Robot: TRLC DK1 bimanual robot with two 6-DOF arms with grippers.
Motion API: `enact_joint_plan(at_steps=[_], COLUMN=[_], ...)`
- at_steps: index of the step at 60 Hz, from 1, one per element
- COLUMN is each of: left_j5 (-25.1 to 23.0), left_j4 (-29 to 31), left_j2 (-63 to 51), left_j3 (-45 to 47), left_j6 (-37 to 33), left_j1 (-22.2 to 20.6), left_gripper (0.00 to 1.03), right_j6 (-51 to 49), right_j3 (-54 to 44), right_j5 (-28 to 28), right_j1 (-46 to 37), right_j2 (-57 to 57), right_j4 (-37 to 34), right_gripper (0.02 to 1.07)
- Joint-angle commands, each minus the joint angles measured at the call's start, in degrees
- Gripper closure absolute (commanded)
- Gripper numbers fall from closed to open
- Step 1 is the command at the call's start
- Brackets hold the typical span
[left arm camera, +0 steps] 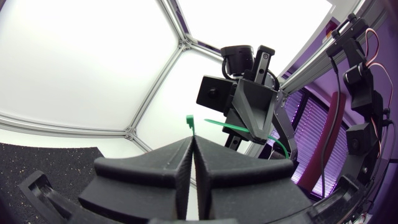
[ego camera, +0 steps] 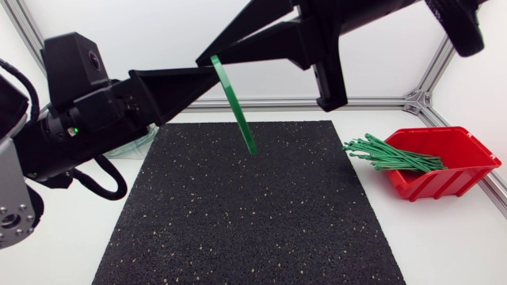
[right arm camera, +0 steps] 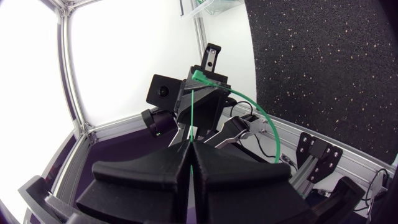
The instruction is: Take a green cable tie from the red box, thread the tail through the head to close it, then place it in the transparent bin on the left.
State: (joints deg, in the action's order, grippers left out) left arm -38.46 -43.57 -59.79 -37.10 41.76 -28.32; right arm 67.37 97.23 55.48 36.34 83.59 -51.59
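- My left pincer (ego camera: 202,73) is pressed together on one end of the green cable tie (ego camera: 238,111). In my left wrist view the tie's small head sticks out just past the closed fingertips.
- My right pincer (ego camera: 207,57) comes in from 2 o'clock and meets the left one tip to tip. Its fingers are also clamped on the tie, and in my right wrist view the thin strap runs out from between them towards the left pincer.
- From where the tips meet, the strap hangs slanting towards 5 o'clock above the far part of the black mat (ego camera: 253,214).
- In the wrist views another part of the strap bows out in a curve beside the facing pincer. I cannot tell whether the tail is through the head.
- The red box (ego camera: 459,162) sits on the tabletop (ego camera: 444,237) at 3 o'clock of the mat, with a bundle of green ties (ego camera: 388,154) sticking out over its edge towards the mat.
- The transparent bin (ego camera: 136,147) stands at 10 o'clock of the mat, mostly hidden behind my left arm.
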Motion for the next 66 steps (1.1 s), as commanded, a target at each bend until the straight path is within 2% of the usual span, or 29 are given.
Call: enact_joint_plan(at_steps=[1,34,66], left_j5=[0.40,0.40,0.40], left_j4=[-1.16,-1.08,-1.08], left_j2=[0.02,3.80,2.13], left_j3=[0.98,2.21,0.89], left_j6=[-0.71,-0.45,-0.54], left_j1=[-0.51,-1.57,-0.69], left_gripper=[1.00,1.00,1.00], right_j6=[2.32,2.59,3.11], right_j3=[-1.61,-2.75,-4.51], right_j5=[0.33,0.24,0.24], right_j1=[0.58,0.58,0.58], right_j2=[-0.27,-1.50,-2.73], right_j4=[1.06,2.29,3.78], right_gripper=[1.01,1.01,1.01])
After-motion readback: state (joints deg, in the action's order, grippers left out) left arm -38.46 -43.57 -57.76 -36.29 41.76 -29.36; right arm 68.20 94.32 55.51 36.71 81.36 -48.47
